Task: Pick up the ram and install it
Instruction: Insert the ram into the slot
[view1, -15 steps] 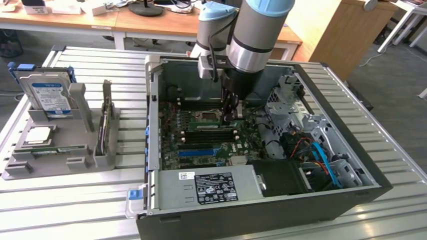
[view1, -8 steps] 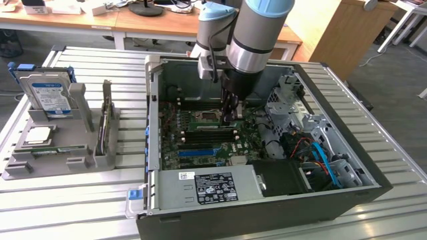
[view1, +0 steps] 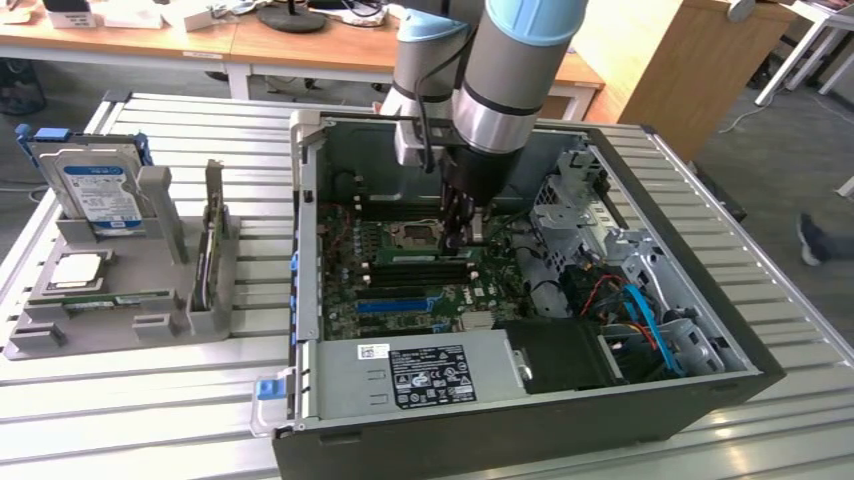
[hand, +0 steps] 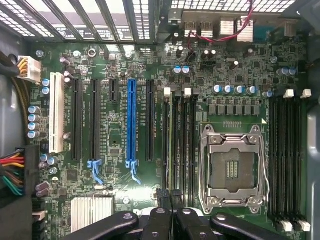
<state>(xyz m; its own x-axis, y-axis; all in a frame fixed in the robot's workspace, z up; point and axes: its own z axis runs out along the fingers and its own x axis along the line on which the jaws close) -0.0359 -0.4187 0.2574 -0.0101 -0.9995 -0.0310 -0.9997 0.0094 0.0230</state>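
The ram (view1: 424, 256) is a narrow green stick standing on edge along the memory slots of the motherboard inside the open computer case (view1: 314, 250). My gripper (view1: 461, 240) reaches straight down into the case over the stick's end on the exterior view's right. In the wrist view the black fingers (hand: 160, 222) are pressed together, and the ram (hand: 174, 150) runs out from between them as a thin edge, lined up with a slot between white clips. The gripper (hand: 173, 197) is shut on the ram.
An empty processor socket (hand: 232, 167) lies just beside the slots. A grey holder (view1: 120, 310) left of the case carries a hard drive (view1: 94, 185), a silver processor chip (view1: 78, 270) and another green stick (view1: 211, 245). The power supply (view1: 414, 375) and cables (view1: 641, 310) fill the case's near side.
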